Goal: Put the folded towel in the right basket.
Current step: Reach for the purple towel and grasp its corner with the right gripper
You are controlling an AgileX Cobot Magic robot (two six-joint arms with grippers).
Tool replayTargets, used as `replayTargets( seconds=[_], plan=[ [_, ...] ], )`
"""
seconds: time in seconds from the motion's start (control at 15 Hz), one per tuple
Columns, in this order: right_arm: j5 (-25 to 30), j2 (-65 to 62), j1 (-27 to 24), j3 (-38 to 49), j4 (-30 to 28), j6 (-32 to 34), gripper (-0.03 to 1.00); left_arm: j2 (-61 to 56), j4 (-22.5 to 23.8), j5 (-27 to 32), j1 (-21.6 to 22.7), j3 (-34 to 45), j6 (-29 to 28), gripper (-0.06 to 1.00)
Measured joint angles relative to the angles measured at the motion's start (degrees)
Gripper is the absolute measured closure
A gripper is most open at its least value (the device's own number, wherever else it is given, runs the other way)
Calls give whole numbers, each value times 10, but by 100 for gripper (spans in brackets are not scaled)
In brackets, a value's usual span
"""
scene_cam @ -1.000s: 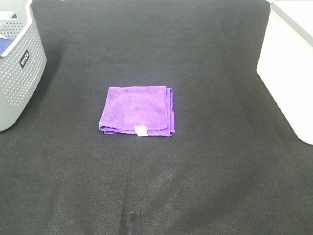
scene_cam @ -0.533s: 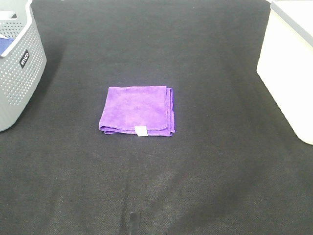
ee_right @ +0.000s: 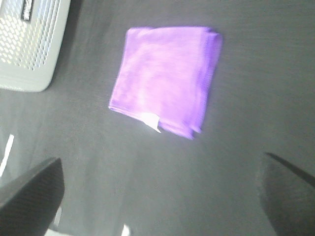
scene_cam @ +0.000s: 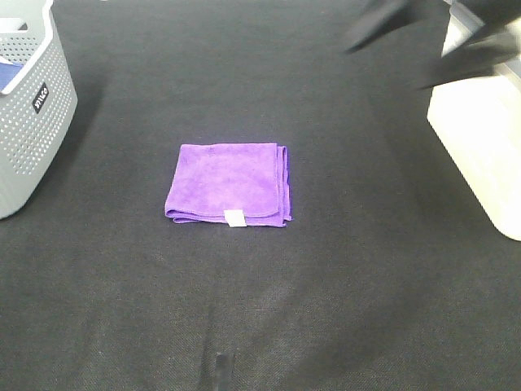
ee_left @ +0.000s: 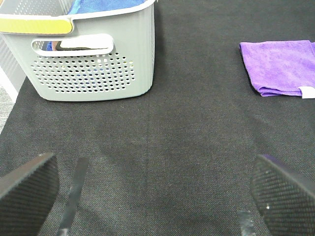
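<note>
The folded purple towel (scene_cam: 229,182) with a small white tag lies flat in the middle of the black table; it also shows in the left wrist view (ee_left: 279,67) and the right wrist view (ee_right: 167,78). The white right basket (scene_cam: 479,138) stands at the right edge. My right gripper (scene_cam: 387,65) is open and empty, blurred, in the air at the far right, beside the white basket and well away from the towel; the right wrist view (ee_right: 161,162) shows its jaws wide apart. My left gripper (ee_left: 153,162) is open and empty, high over the table, out of the exterior view.
A grey perforated basket (scene_cam: 28,106) stands at the far left, holding a blue cloth (ee_left: 108,5). A short strip of tape (scene_cam: 221,368) lies near the table's front edge.
My right gripper has swung into the exterior view at the top right, where earlier there was none. The towel and both baskets have not moved.
</note>
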Motion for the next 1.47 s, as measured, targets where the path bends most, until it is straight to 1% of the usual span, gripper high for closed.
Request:
replayTargets(
  seconds=[0.13, 0.2, 0.4, 0.6, 0.73, 1.07, 1.2, 1.33, 1.4, 1.47],
  plan=[
    [-2, 123, 35, -72, 10, -10, 1, 0, 0, 0, 0, 0, 0, -5],
    [6, 201, 41, -118, 13, -14, 1, 0, 0, 0, 0, 0, 0, -5],
    [10, 329, 41, -182, 13, -18, 1, 0, 0, 0, 0, 0, 0, -5],
    [9, 415, 41, -246, 13, -19, 2, 0, 0, 0, 0, 0, 0, -5],
    [7, 445, 41, -262, 18, -19, 3, 0, 0, 0, 0, 0, 0, -5],
    [7, 460, 42, -273, 34, -21, 5, 0, 0, 0, 0, 0, 0, -5],
    [-9, 468, 60, -274, 41, -21, 8, 0, 0, 0, 0, 0, 0, -5],
    [-39, 484, 97, -281, 73, -25, 14, 0, 0, 0, 0, 0, 0, -5],
    [-49, 495, 117, -290, 88, -30, 22, 0, 0, 0, 0, 0, 0, -5],
    [-54, 505, 136, -301, 96, -31, 35, 0, 0, 0, 0, 0, 0, -5]
  ],
)
